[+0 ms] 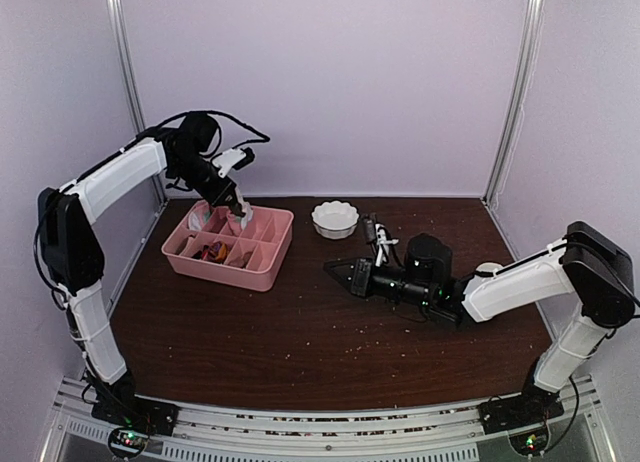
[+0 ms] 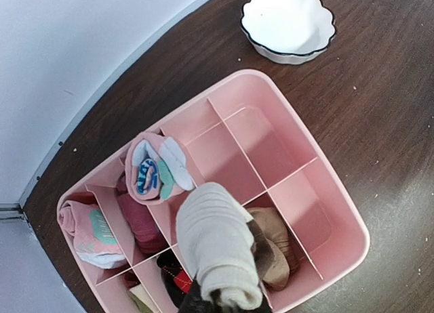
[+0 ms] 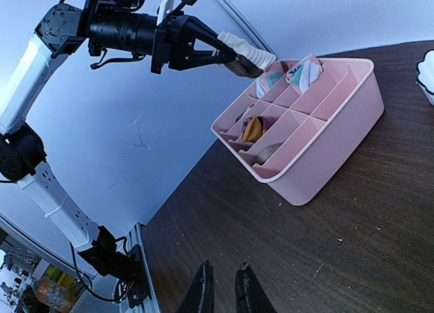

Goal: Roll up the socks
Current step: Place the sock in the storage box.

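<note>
The desk [image 1: 300, 332] is dark brown, with pale crumbs scattered over its near and middle area.

Right arm: it is extended low over the desk from the right, and the right hand [image 3: 224, 289] points left near the desk centre. Its fingers [image 3: 203, 286] stand slightly apart with a narrow gap between them. Nothing is held between them.

Pink organizer [image 1: 228, 274]: it stands on the left half of the desk, just left of the right hand and apart from it. Internal walls divide it into compartments. The compartments on its right side show a bare pink floor. Those on its left side hold rolled fabric items:
- a pink roll with white, blue and green [image 2: 157, 171];
- a pink and mint item [image 2: 88, 232];
- a dark red item [image 2: 139, 221].

Left arm: it is raised, and the left hand [image 1: 232, 204] reaches down over the far part of the organizer. This hand is closed on the socks [image 2: 217, 248], a cream ribbed roll with dark brown patches. The roll is held in the air just above the compartments. In the right wrist view it is clear of the rim. Tan-brown fabric shows just beside the roll on its right. It cannot be determined whether this fabric belongs to the roll or lies in the compartment below.

A white scalloped bowl [image 1: 335, 219] stands on the desk right of the organizer, near the far edge.
</note>
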Controlling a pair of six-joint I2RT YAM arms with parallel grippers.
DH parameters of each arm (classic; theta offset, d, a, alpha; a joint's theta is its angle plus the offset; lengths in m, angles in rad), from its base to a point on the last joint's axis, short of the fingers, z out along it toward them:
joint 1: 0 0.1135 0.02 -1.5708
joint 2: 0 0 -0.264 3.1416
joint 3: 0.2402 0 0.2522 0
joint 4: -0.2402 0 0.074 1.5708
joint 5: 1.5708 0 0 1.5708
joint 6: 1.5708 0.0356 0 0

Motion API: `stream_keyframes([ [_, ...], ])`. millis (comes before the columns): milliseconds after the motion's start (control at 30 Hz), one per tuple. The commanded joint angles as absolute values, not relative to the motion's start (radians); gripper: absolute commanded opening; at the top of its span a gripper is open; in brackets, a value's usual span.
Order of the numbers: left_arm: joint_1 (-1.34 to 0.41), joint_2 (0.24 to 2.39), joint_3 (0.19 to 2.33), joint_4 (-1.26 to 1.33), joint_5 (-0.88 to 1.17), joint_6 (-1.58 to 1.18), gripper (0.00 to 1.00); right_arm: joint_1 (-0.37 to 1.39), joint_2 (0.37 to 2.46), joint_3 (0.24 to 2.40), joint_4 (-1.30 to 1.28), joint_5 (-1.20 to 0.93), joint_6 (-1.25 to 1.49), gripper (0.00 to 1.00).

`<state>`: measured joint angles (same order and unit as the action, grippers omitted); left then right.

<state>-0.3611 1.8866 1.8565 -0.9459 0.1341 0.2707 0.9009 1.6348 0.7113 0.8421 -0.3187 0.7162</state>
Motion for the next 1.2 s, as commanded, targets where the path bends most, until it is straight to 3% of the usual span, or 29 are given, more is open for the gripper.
stream_keyframes([
  [0, -0.362, 1.983, 1.913, -0.985, 0.124, 0.246, 0.00, 0.898, 1.646, 0.719, 0.869, -0.339, 0.729, 0.12],
  [600, -0.374, 2.258, 2.135, -0.956, 0.090, 0.263, 0.00, 0.898, 1.660, 0.679, 0.922, -0.347, 0.756, 0.09],
  [933, -0.380, 2.202, 2.091, -0.953, 0.346, 0.292, 0.00, 0.898, 1.687, 0.678, 0.954, -0.369, 0.776, 0.07],
  [1167, -0.373, 2.224, 2.085, -0.943, 0.140, 0.323, 0.00, 0.897, 1.702, 0.672, 0.989, -0.384, 0.796, 0.06],
])
